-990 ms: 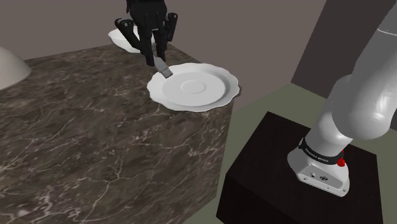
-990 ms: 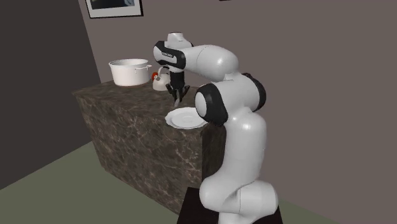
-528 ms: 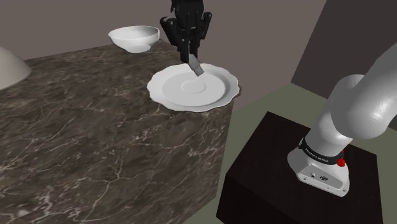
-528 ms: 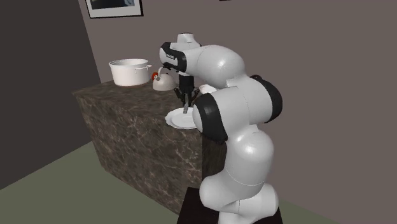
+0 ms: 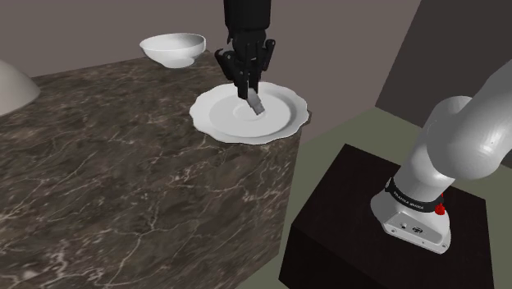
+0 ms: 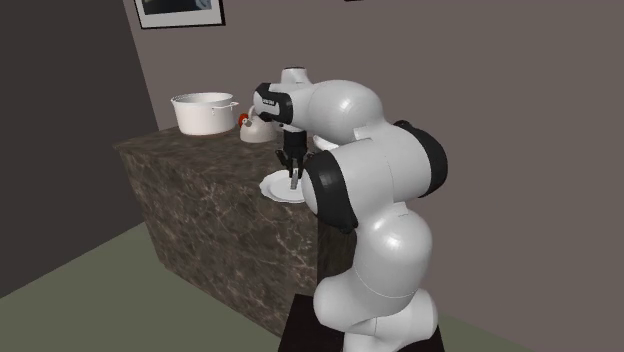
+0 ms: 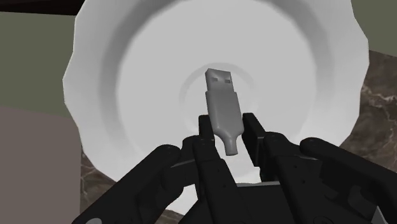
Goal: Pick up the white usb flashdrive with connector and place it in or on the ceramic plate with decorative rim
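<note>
Plate [image 6: 272, 188]: 3 o'clock half hidden behind the arm [image 6: 370, 170], second exterior view.
Drive [image 5: 257, 105]: upper end hidden inside the gripper [image 5: 248, 82], shoulder view.
Dome [image 5: 12, 86]: cut off by shoulder view's 9 o'clock edge; kind indeterminable.
Kettle [image 6: 252, 130]: partly behind the arm; details too small.
Framed picture [image 6: 180, 10]: cut off at 12 o'clock edge.

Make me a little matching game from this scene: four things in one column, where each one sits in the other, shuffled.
Things:
1. flash drive
2. plate
3. bowl
4. pot

Places:
A. on the counter corner nearest the stand
B. clasped by the end effector, over the plate
C. beside the kettle
D. behind the plate in the shoulder view

Pairs: 1-B, 2-A, 3-D, 4-C
</note>
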### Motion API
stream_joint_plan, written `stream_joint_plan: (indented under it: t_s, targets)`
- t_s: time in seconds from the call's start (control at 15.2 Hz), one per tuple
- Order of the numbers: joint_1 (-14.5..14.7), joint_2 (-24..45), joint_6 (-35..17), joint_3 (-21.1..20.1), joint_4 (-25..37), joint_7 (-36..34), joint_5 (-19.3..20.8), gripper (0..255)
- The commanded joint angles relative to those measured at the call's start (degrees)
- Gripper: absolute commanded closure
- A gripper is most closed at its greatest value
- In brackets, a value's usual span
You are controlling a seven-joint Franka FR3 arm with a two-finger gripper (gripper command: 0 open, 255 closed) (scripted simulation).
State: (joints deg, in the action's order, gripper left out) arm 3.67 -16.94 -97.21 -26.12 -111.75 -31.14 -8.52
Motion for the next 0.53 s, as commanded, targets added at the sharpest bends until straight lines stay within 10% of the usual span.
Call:
stream_joint_plan:
  t_s: [0.0,0.46]
  targets:
    - [0.08,-0.25,-1.53,-0.05,-1.77,0.17,-0.17,255]
    - [0.24,-0.41,-4.50,-0.25,-4.89,0.33,-0.37,255]
